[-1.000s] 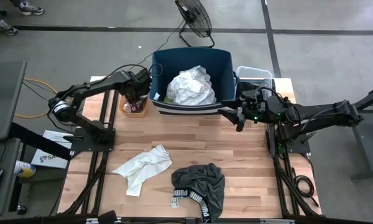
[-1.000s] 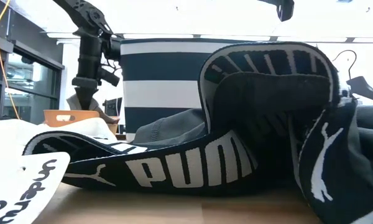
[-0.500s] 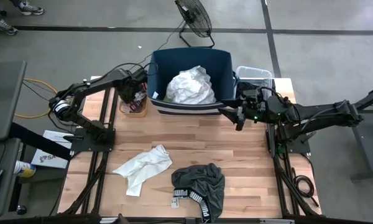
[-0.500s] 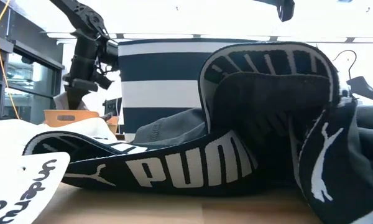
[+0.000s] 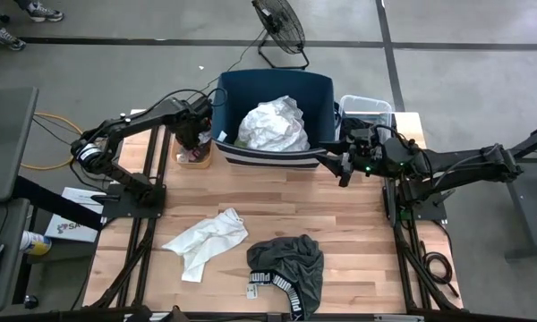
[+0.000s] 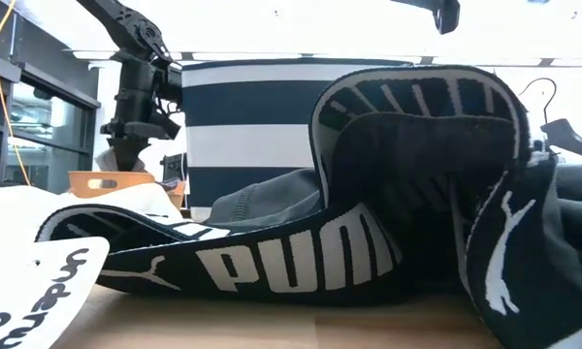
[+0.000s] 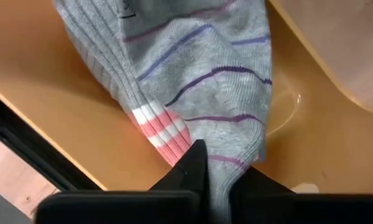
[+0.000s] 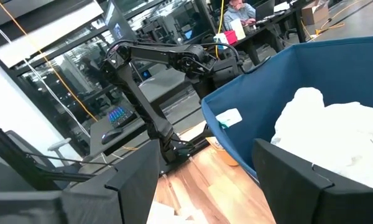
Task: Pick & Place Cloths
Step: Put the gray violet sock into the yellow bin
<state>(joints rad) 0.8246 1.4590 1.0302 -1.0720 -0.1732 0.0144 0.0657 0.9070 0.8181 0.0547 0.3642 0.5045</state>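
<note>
My left gripper (image 5: pixel 193 143) stands over the small orange tray (image 5: pixel 197 161) beside the navy bin's left wall, shut on a grey sock with pink and purple stripes (image 7: pixel 193 81). In the low view it shows just above the tray's rim (image 6: pixel 102 181). My right gripper (image 5: pixel 342 172) is open, hovering at the bin's near right corner. A white garment (image 5: pixel 273 123) lies in the bin. A thin white cloth (image 5: pixel 206 240) and dark grey shorts with a lettered waistband (image 5: pixel 288 266) lie flat on the table. My left gripper pinches the sock's purple-striped part, just beside the pink-striped cuff (image 7: pixel 227 158), between its two fingers (image 7: pixel 196 165), coming from above and pointing down into the tray. The rest of the sock spreads away from the fingers over the tray's orange floor (image 7: pixel 298 143).
The navy bin (image 5: pixel 228 89) with a striped front wall (image 6: pixel 252 126) stands at the table's far edge, a clear plastic box (image 5: pixel 369 107) to its right. The shorts' waistband (image 6: pixel 301 262) fills the low view. A white tag (image 5: pixel 253 288) lies by the shorts.
My left gripper has swung a little toward the table's left edge over the tray, tipping, and has come back upright. The right arm and the cloths on the table have kept still.
</note>
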